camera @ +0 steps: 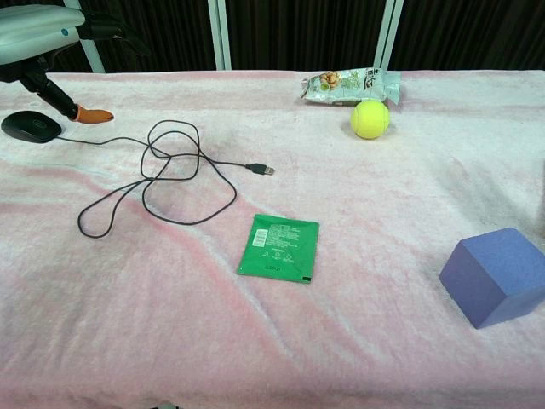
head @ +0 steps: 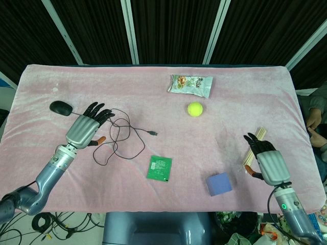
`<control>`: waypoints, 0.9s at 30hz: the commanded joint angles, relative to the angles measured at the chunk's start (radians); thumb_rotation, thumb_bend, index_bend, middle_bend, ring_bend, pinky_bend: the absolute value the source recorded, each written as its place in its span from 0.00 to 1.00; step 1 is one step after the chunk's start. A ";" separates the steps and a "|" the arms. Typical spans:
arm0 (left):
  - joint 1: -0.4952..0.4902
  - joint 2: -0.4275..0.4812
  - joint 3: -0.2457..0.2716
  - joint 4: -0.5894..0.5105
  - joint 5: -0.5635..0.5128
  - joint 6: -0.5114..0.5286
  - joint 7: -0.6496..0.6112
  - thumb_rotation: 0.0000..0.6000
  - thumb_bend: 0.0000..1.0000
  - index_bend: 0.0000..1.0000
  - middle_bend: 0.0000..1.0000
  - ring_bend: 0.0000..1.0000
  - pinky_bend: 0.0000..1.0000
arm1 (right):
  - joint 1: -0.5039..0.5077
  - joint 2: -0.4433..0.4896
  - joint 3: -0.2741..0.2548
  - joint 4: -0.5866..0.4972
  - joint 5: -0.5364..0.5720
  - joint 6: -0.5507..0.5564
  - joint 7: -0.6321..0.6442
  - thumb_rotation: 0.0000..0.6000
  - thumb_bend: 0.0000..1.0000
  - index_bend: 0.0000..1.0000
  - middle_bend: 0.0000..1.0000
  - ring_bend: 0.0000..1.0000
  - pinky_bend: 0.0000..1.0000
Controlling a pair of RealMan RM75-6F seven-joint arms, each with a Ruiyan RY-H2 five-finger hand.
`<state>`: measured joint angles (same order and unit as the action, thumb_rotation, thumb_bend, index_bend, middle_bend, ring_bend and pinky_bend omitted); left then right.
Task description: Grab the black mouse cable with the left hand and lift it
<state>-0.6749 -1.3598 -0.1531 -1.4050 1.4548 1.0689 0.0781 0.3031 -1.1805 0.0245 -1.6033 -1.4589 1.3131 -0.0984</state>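
Observation:
The black mouse (head: 61,107) lies at the table's left, and its thin black cable (head: 144,147) trails right in loose loops that end at a USB plug (head: 152,133). My left hand (head: 87,127) hovers over the cable's left part with its fingers stretched out and apart, holding nothing. The chest view shows the mouse (camera: 31,126), the looped cable (camera: 236,198) and the left hand (camera: 43,34) raised clear of the cloth at top left. My right hand (head: 268,161) hovers open at the table's right and does not appear in the chest view.
A green packet (head: 160,168) lies just right of the cable loops. A purple block (head: 219,184) sits near the front edge. A tennis ball (head: 194,108) and a snack bag (head: 190,84) are at the back. Wooden chopsticks (head: 254,148) lie beside the right hand.

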 commanded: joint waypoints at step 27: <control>-0.347 -0.475 -0.166 0.300 -0.433 -0.291 0.491 1.00 0.31 0.32 0.17 0.00 0.00 | -0.163 -0.071 -0.013 0.104 -0.003 0.185 -0.067 1.00 0.18 0.00 0.06 0.23 0.21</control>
<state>-0.9905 -1.7951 -0.2994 -1.1529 1.0363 0.8004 0.5937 0.1407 -1.2520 0.0121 -1.4971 -1.4603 1.4979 -0.1644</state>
